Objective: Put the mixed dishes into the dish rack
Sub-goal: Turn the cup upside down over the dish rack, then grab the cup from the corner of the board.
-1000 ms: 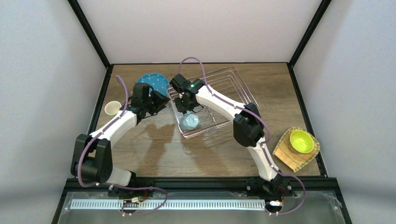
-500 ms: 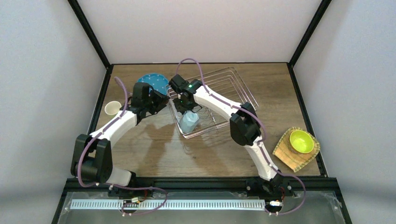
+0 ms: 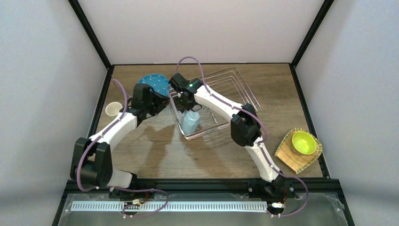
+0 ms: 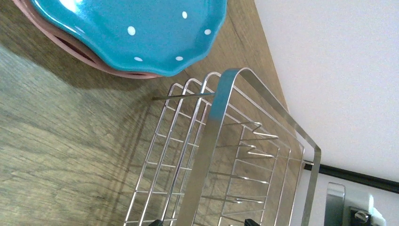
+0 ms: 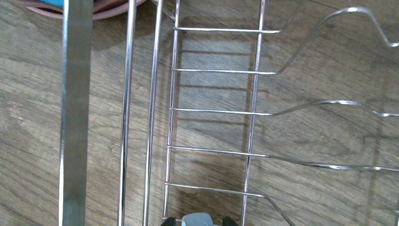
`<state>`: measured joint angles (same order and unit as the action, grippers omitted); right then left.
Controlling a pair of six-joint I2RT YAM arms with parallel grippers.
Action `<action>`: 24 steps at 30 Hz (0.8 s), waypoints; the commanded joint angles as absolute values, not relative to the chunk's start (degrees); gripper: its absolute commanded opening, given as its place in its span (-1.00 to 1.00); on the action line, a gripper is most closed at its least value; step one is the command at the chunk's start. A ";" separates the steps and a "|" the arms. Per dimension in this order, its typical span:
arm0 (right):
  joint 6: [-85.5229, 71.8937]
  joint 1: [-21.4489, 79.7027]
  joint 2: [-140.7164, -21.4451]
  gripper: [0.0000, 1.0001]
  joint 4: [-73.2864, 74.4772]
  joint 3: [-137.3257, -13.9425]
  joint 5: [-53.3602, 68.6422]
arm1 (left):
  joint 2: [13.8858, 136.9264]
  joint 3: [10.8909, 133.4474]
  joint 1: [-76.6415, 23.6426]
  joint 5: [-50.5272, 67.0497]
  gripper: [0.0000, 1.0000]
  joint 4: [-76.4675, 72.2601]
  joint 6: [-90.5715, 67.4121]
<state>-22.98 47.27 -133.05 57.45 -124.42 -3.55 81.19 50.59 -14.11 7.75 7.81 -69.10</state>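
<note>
Cup (image 3: 112, 109): pale, round, upright at far left, not yet loaded.
Blue plate (image 3: 153, 83): glossy, white dots, wavy rim, stacked on pink plate (image 4: 70, 52) — just beside the rack (image 3: 230, 89).
Left gripper (image 3: 161, 100): spread wide, empty, near the blue plate — likely lining up for it.
Rack: thin shiny wire, shallow, prongs to prop dishes.
Blue mug (image 3: 190, 122): smooth, resting inside the rack's near-left end.
Right gripper (image 3: 187, 106): above it, mug edge between fingers; pinching or freed, cannot tell.
Bowl (image 3: 303, 142): lime, on woven cloth (image 3: 287, 155), far right.

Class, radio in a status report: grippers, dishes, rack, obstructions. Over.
Left gripper open, empty, beside dish rack. Right gripper over light blue mug in rack; grip unclear. Blue dotted plate, lime bowl, pale mug outside rack.
</note>
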 commanded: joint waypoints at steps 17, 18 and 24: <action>-23.99 46.11 -127.07 0.27 56.78 -127.34 -7.41 | 74.40 50.05 -14.29 3.95 0.99 11.81 -69.22; -23.99 45.97 -126.65 0.30 56.66 -127.35 -7.58 | 74.03 50.09 -14.31 3.77 0.99 12.12 -69.18; -23.73 45.03 -123.83 0.34 55.51 -127.40 -7.92 | 72.02 50.13 -14.33 2.00 0.99 14.74 -69.47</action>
<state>-23.31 45.67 -127.31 57.08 -125.54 -6.57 73.78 50.35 -14.15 4.34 11.68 -69.89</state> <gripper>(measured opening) 0.661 0.995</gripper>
